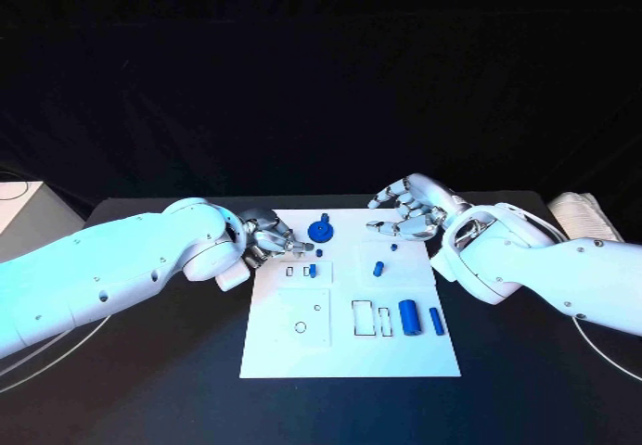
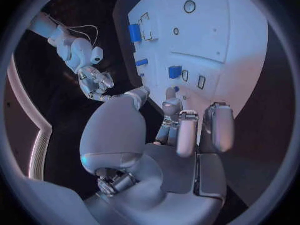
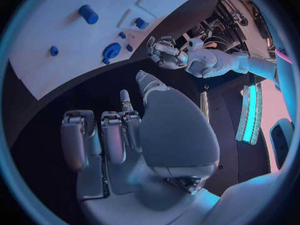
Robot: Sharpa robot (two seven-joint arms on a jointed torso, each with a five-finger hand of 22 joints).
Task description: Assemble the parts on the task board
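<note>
No readable text, label, brand, number or sign anywhere. On the task board [image 1: 351, 357], just thin black outlines of rectangles and small circles, no letters or digits among them.
</note>
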